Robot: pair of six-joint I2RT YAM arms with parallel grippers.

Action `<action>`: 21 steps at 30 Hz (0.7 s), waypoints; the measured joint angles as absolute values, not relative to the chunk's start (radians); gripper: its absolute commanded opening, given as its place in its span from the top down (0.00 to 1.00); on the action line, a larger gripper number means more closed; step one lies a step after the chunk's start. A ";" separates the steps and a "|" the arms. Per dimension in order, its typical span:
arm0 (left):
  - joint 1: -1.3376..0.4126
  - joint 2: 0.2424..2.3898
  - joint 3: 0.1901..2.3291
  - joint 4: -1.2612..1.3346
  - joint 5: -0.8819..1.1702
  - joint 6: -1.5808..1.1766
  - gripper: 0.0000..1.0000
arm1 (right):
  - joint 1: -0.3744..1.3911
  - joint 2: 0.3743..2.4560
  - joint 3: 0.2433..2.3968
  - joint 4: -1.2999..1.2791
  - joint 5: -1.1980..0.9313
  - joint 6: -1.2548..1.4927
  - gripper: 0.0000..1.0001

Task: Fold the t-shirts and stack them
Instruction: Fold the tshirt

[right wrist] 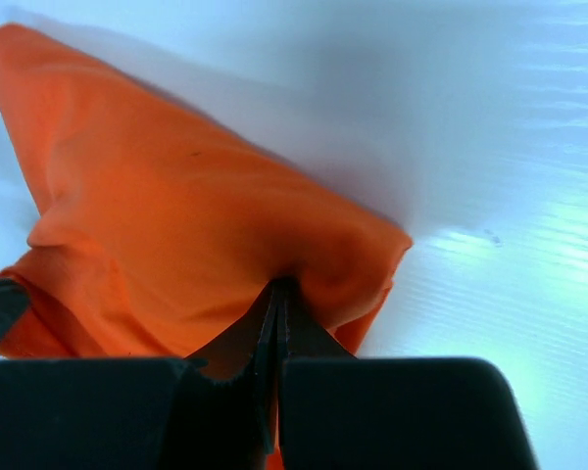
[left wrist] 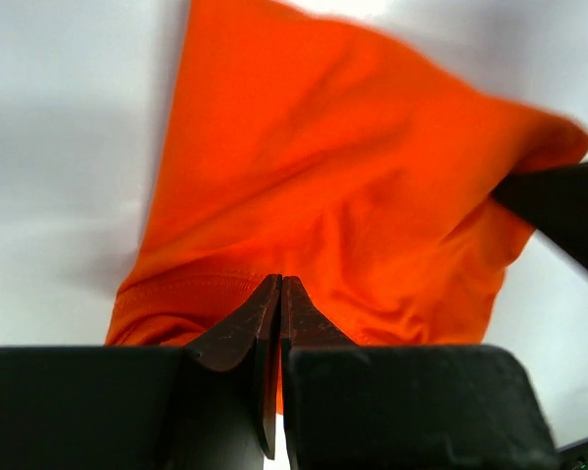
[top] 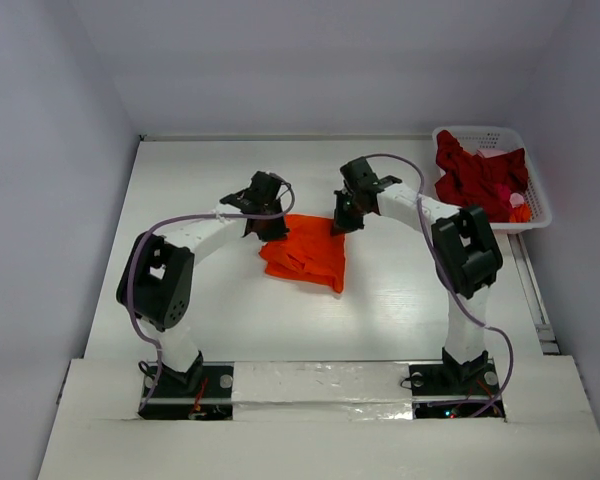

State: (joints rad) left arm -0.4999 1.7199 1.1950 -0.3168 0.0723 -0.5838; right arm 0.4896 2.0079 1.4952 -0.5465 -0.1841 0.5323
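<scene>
Two claws, both pinched shut on cloth: left gripper [left wrist: 279,286] at a stitched edge, right gripper [right wrist: 277,291] at a corner, of one bright orange soft cotton t-shirt [top: 305,258], lying part-folded mid white table [top: 180,190]. Handling, judged: light, limp, creases readily; take by edges or corners, both sides together. Dark crimson t-shirts [top: 475,172] heaped in white plastic lattice basket [top: 536,205], far right.

White lattice basket [top: 483,131] at far right corner of white table [top: 230,330]; shiny tape strip [top: 320,376] along near edge.
</scene>
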 measured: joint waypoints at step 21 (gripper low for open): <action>-0.622 1.670 0.971 -0.233 0.091 -0.649 1.00 | 0.411 2.067 1.561 -0.555 -0.179 0.530 1.00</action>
State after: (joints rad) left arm -0.6220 1.6703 0.9714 -0.2329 0.0906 -0.6491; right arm 0.4114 2.0666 1.5608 -0.5549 -0.1787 0.5301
